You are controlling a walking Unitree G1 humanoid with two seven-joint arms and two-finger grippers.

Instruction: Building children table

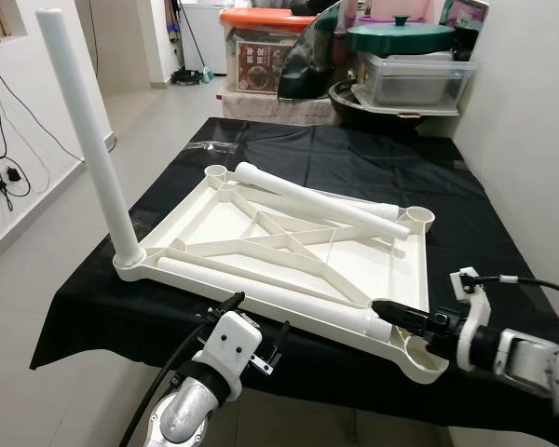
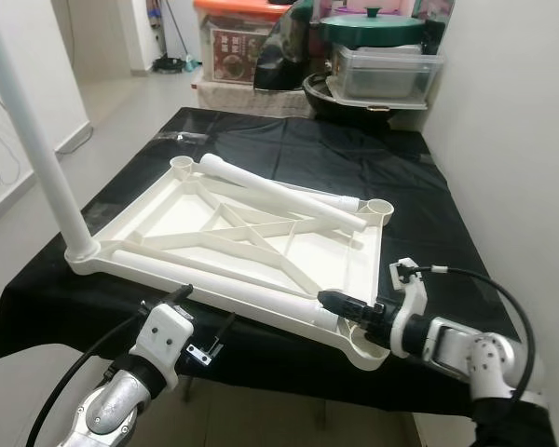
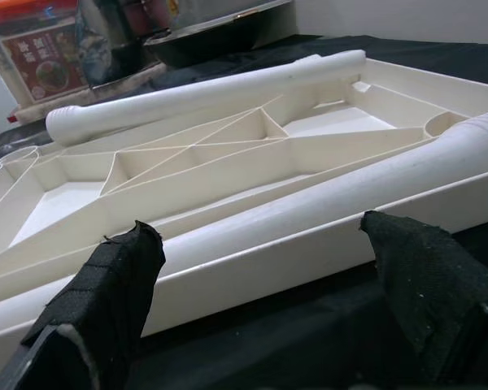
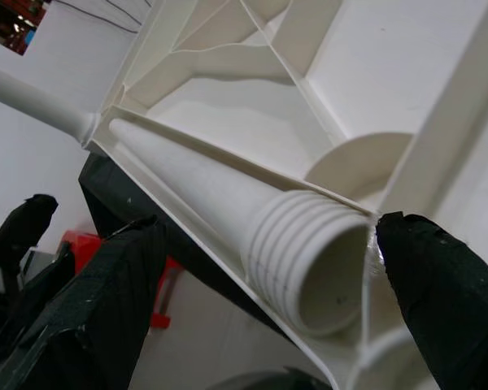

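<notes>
White plastic fills my feed: the upturned tabletop [image 1: 289, 247] lies on the black cloth [image 1: 354, 163] with one leg [image 1: 88, 140] already upright in its near-left corner socket, and my left gripper [image 3: 252, 301], fingers apart, hangs just off the near edge. A loose leg [image 1: 270, 289] lies along that near rim, its long axis running left to right and its threaded end [image 4: 309, 252] beside the empty near-right socket [image 1: 427, 358]. My right gripper [image 4: 260, 276], the nearer arm, straddles that threaded end with fingers spread, not yet clamped.

Open right hand [image 4: 268, 268] astride threaded leg [image 4: 228, 211]
</notes>
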